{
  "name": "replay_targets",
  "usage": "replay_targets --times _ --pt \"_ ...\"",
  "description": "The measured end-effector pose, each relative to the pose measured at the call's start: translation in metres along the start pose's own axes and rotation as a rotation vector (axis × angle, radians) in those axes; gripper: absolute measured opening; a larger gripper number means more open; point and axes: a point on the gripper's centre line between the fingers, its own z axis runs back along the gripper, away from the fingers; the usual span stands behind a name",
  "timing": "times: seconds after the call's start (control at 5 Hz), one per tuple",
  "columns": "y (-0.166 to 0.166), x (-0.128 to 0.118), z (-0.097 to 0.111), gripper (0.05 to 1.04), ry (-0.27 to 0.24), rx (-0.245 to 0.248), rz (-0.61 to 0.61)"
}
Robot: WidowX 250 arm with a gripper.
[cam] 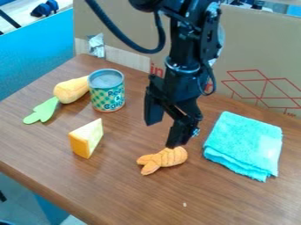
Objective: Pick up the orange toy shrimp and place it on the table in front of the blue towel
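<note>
Five things sit around the hand on the brown table (117, 184), so going left to right as the camera sees it. Furthest left of the hand, next to a blue panel (35, 50), is a plush veggie (71, 90), fat and yellow-orange, lying on its side with its green leaves (42, 110) pointing away from the hand. Next up is the cheese (86, 138), a pale yellow wedge with a darker orange-yellow face, left of the hand and a bit nearer the camera. Then the can (107, 91), upright, left of the hand and further back, with a green and yellow pattern round it. Its left side looks to be right by the narrow end of the veggie, can't tell if they touch.

The shrimp (163, 159) is the closest thing to the hand, pretty much just below and in front of the fingertips. It's orange, ridged, lying flat, with the forked tail pointing left. The hand (163, 134) itself hangs down over the middle of the table, fingers wide apart, one tip further back and the other right by the shrimp. Off to the right of the hand is the cloth (244, 143), turquoise, folded up in layers. Behind the hand there's a big cardboard sheet (258, 52) with red lines on it.
</note>
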Motion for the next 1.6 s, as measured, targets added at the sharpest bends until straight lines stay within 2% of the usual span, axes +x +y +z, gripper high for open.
replay_targets --times 0.2,0.4,0.6,0.8,1.0,1.2,1.4,1.6 --pt "-0.001 0.002 -0.01 1.001 -0.031 -0.082 0.019" --pt "0.001 0.003 -0.025 1.001 -0.03 -0.13 0.015" --pt "0.005 0.003 -0.042 1.001 0.007 -0.149 0.022" --pt "0.008 0.008 -0.05 1.001 0.019 -0.141 0.02" --pt "0.007 0.013 -0.059 1.001 0.032 -0.159 -0.027" --pt "0.007 0.014 -0.063 1.001 0.034 -0.175 -0.013" --pt "0.005 0.015 -0.064 0.965 0.011 -0.215 0.021" --pt "0.007 0.009 -0.064 0.698 -0.021 -0.236 0.064"
